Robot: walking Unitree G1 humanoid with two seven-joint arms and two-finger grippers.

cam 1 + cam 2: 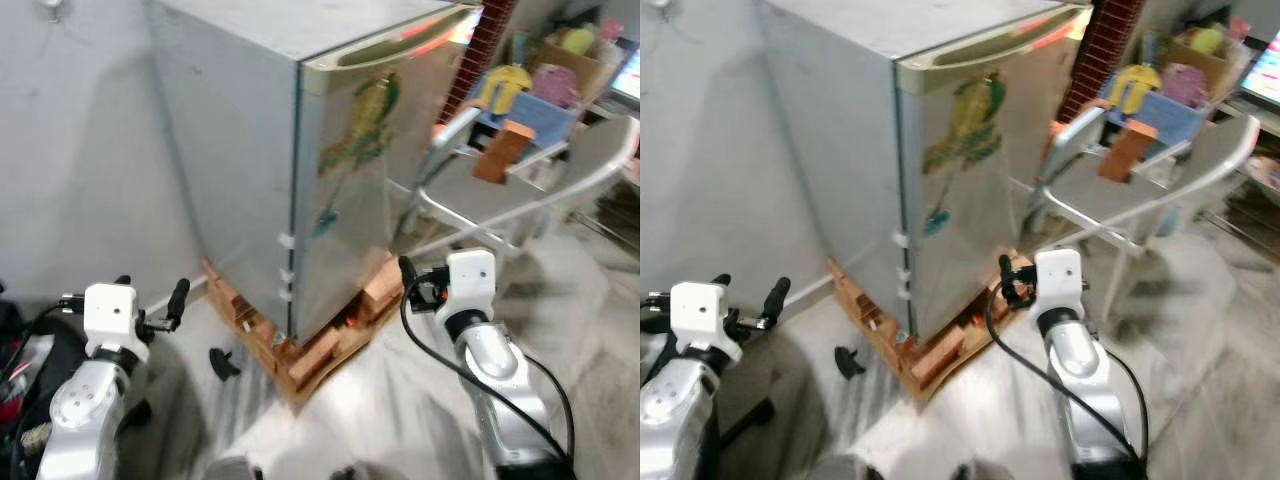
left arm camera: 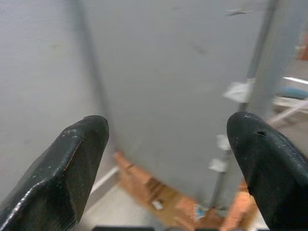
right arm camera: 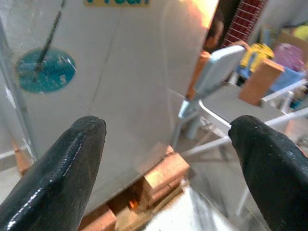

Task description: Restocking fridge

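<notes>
A small grey fridge [image 1: 340, 200] stands against the wall with its door shut. Colourful stickers [image 1: 365, 125] are on the door, and a handle groove [image 1: 400, 45] runs along the door's top edge. The fridge rests on orange bricks [image 1: 320, 350]. My left gripper [image 1: 150, 295] is low at the left, open and empty. It faces the fridge's grey side [image 2: 183, 86] from a short way off. My right gripper [image 1: 408, 285] is open and empty, low near the door's bottom corner, facing the door [image 3: 120, 86].
A grey chair [image 1: 560, 170] with a brick [image 1: 503, 150] on its seat stands right of the fridge. Behind it are boxes of colourful clutter [image 1: 560, 70]. A small black object [image 1: 222, 363] lies on the floor by the bricks. A grey wall [image 1: 80, 150] is at the left.
</notes>
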